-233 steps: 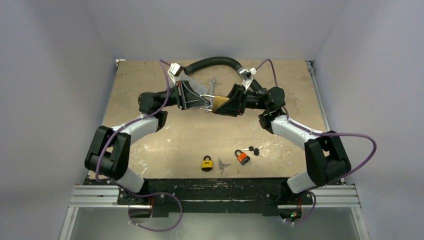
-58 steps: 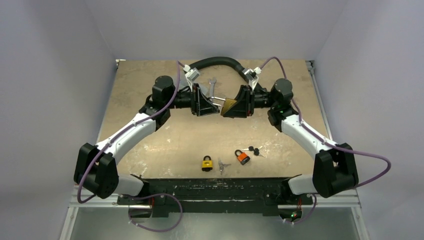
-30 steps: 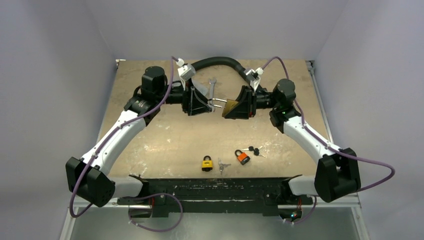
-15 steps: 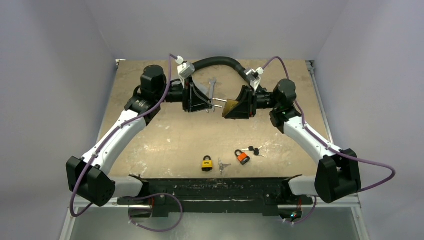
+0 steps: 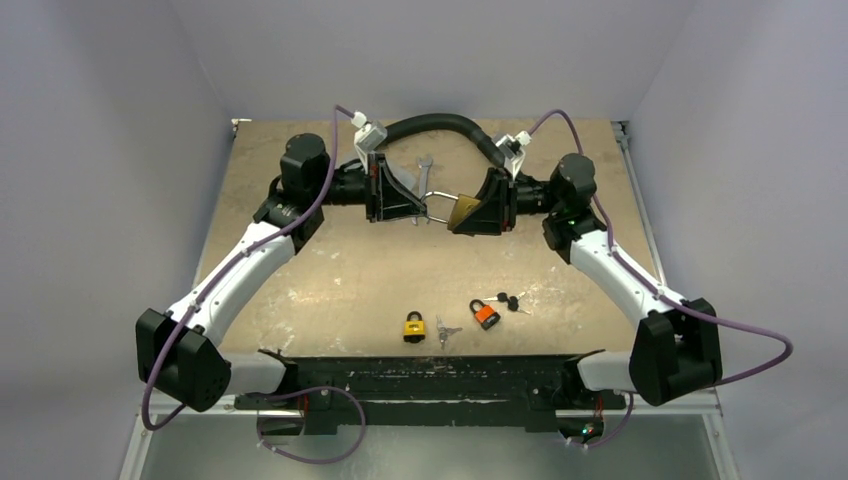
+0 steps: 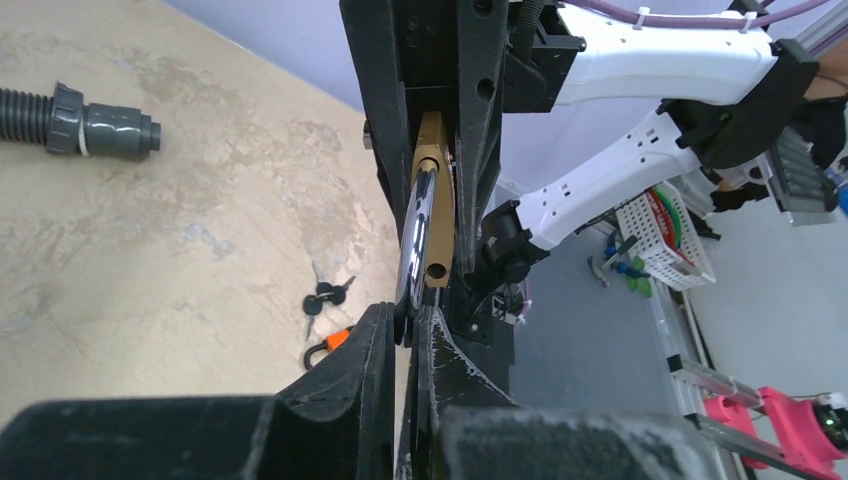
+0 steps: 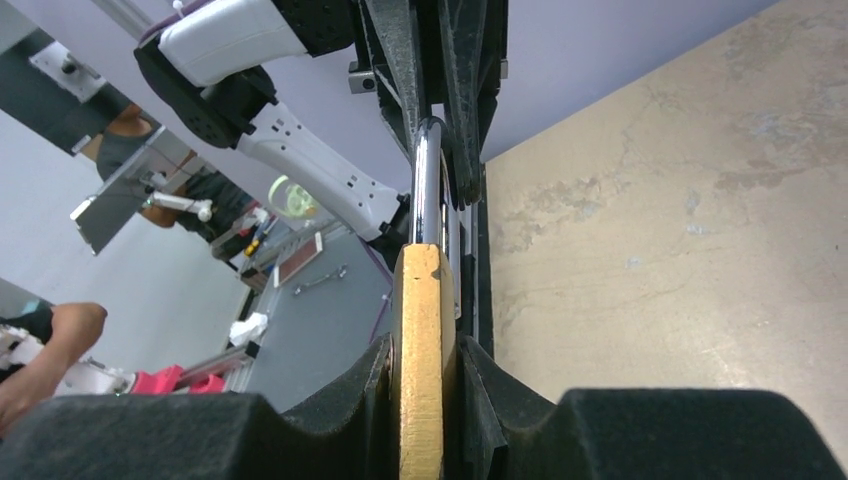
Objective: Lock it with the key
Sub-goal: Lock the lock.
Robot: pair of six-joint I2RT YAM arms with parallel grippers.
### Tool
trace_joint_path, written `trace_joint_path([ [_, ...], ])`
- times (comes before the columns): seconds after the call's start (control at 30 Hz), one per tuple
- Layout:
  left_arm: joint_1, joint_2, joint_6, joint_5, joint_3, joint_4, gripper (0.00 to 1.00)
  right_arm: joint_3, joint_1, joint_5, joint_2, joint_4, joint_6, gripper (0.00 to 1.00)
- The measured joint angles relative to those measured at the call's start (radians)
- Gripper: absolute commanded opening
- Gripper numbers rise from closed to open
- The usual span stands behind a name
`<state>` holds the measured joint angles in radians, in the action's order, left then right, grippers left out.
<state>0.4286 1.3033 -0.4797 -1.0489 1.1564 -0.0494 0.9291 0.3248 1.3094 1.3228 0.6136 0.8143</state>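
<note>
A brass padlock (image 5: 463, 213) with a silver shackle (image 5: 438, 203) hangs in the air between my two grippers, over the far middle of the table. My right gripper (image 5: 472, 211) is shut on the brass body (image 7: 421, 340), edge-on between its pads. My left gripper (image 5: 421, 207) is shut on the shackle (image 6: 415, 225). In the left wrist view the brass body (image 6: 436, 195) shows an empty shackle hole, so the shackle's free end is out. Silver keys (image 5: 444, 330) and black-headed keys (image 5: 510, 299) lie on the table near the front, away from both grippers.
A yellow padlock (image 5: 414, 325) and an orange padlock (image 5: 485, 314) lie near the front edge. A black corrugated hose (image 5: 430, 124) curves along the back, with a wrench (image 5: 424, 172) just below it. The table (image 5: 330, 270) is worn tan board.
Both grippers have shifted slightly to the right with the brass padlock still held between them. The left gripper has turned at the wrist. The objects on the table have not moved.
</note>
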Motion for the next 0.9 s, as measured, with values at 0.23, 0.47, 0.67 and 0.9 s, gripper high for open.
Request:
trace_joint_path([
  [0.23,-0.001,0.0,-0.087,-0.007,-0.029,-0.069,0.0,0.107,-0.006,0.017,0.0,-0.327,-0.267,0.0],
  [0.47,0.0,0.0,-0.111,-0.01,-0.035,-0.092,0.0,0.214,-0.006,-0.014,0.0,-0.638,-0.539,0.0],
  [0.67,0.005,0.0,-0.065,-0.005,-0.041,-0.047,0.0,0.217,0.002,-0.013,0.005,-0.707,-0.589,0.0],
  [0.9,0.006,0.002,-0.01,0.003,-0.041,0.0,0.0,0.217,0.009,-0.008,0.02,-0.729,-0.587,0.0],
])
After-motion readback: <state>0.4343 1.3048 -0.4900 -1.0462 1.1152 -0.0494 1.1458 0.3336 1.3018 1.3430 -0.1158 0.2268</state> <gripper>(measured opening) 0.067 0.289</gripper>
